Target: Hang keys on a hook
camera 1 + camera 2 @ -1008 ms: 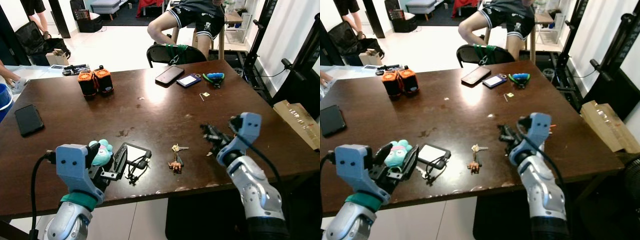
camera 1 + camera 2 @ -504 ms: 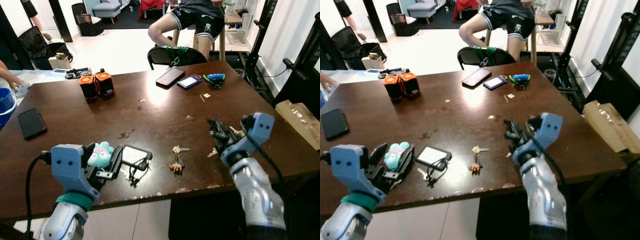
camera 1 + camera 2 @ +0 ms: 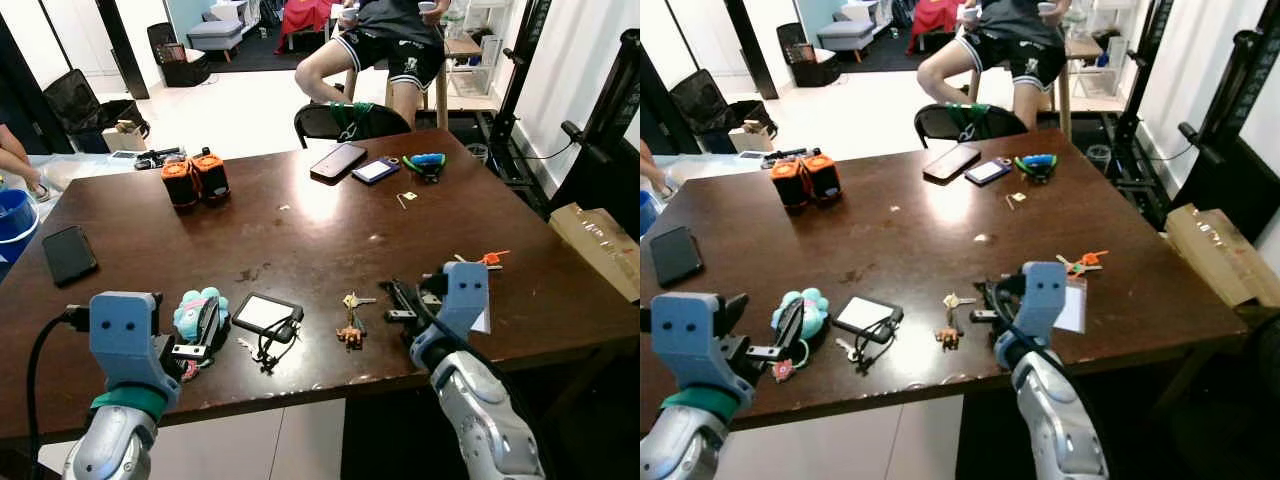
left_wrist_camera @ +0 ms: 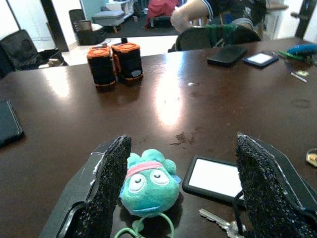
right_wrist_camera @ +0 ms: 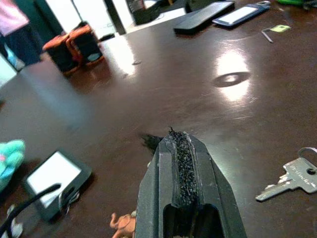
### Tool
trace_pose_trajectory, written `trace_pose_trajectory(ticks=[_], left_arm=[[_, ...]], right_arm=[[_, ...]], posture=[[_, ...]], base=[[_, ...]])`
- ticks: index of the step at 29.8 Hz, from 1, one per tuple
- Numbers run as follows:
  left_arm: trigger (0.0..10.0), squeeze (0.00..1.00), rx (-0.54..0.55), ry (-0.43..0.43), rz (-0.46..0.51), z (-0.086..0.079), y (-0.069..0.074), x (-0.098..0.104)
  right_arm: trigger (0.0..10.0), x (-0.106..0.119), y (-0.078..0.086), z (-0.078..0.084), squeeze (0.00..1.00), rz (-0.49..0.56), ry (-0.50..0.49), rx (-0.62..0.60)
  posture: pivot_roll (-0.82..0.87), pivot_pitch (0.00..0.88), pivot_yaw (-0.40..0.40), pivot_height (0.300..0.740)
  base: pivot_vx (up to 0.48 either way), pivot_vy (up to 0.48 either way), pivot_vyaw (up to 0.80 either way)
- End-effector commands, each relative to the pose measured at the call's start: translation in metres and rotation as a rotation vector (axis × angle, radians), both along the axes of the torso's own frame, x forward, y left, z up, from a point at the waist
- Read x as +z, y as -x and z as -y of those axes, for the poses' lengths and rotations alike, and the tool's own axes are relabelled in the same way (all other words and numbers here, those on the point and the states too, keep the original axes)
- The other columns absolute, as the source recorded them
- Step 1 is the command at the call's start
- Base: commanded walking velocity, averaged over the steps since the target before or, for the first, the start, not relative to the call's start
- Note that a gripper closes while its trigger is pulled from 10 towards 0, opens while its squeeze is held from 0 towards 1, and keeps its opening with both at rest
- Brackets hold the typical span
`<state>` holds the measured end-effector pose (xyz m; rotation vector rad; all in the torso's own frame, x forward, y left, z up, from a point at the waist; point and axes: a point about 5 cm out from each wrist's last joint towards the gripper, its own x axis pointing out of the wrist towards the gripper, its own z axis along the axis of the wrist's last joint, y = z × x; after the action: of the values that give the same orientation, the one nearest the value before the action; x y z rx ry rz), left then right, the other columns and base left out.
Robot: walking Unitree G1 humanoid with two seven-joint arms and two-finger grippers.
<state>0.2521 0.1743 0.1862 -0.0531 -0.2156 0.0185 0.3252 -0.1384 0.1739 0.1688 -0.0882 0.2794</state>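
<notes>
Since half a second ago your right gripper (image 3: 395, 300) has moved a little toward the keys, still above the table, and your left gripper (image 3: 208, 325) has stayed open around the teal plush keychain (image 3: 194, 308).

Nearest you: the left fingers (image 4: 110, 183) stand wide apart, one touching the plush's side, the other toward the black card holder (image 4: 215, 179). A silver key (image 4: 218, 221) lies between the plush and the holder. Nothing is gripped.

The right fingers (image 5: 181, 188) are pressed together, empty, tip above the table near the keys: a silver key (image 5: 291, 178) to one side, a small orange-brown charm (image 5: 124, 225) to the other. The keys lie flat near the table's (image 3: 300, 230) front edge.

Mid-table, right: a second bunch with an orange tag (image 3: 484, 260). Left: a black phone (image 3: 68, 254).

Farther: two orange-and-black cylinders (image 3: 195, 177), another phone (image 3: 338, 160), a blue-edged card (image 3: 377, 170), green-handled pliers (image 3: 428, 161).

Beyond the table a person (image 3: 385, 45) sits behind a black chair (image 3: 340, 118).
</notes>
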Motion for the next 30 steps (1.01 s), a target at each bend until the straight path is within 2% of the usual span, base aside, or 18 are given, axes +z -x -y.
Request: trace_pose_trajectory(ticks=[1,11,14,16,18,21,26,27,30], left_arm=[[10.0,0.0,0.026,-0.008,-0.023,-0.001,0.002,-0.007],[10.0,0.0,0.026,-0.004,-0.021,0.004,0.008,-0.009],[10.0,0.0,0.026,0.013,-0.008,0.003,0.007,-0.006],[10.0,0.0,0.038,0.059,0.01,0.002,0.006,-0.002],[10.0,0.0,0.038,0.059,0.01,0.002,0.006,-0.002],[10.0,0.0,0.049,0.088,0.028,0.002,0.004,0.001],[10.0,0.0,0.062,0.104,0.028,0.0,0.002,0.001],[10.0,0.0,0.118,0.016,-0.045,-0.005,-0.003,-0.007],[10.0,0.0,0.134,-0.012,-0.065,-0.007,-0.004,-0.01]], right_arm=[[10.0,-0.004,0.001,-0.007,0.0,-0.017,0.025,0.04],[10.0,-0.004,-0.006,-0.001,0.0,0.001,0.102,0.038],[10.0,-0.001,-0.007,-0.003,0.0,0.01,0.101,0.041],[10.0,0.004,-0.008,-0.002,0.0,0.029,0.109,0.037],[10.0,0.004,-0.008,-0.002,0.0,0.029,0.109,0.037],[10.0,0.026,-0.011,0.0,0.0,0.096,0.069,0.019],[10.0,0.045,-0.014,-0.002,0.0,0.158,0.056,0.018],[10.0,0.045,-0.015,-0.002,0.0,0.163,0.069,0.021],[10.0,0.044,-0.015,-0.001,0.0,0.162,0.073,0.019]], posture=[[-0.12,0.083,0.112,0.74],[-0.12,0.083,0.076,0.74],[-0.12,0.09,0.074,0.74],[-0.13,0.099,0.072,0.74],[-0.13,0.099,0.072,0.74],[-0.14,0.093,0.08,0.74],[-0.16,0.086,0.094,0.74],[-0.16,0.086,0.102,0.74],[-0.16,0.087,0.105,0.74]], base=[[0.0,0.0,0.0],[0.0,0.0,0.0],[0.0,0.0,0.71],[0.0,0.0,0.8],[0.0,0.0,0.8],[0.0,0.0,0.8],[0.0,0.0,0.8],[0.0,0.0,0.8],[0.0,0.0,0.8]])
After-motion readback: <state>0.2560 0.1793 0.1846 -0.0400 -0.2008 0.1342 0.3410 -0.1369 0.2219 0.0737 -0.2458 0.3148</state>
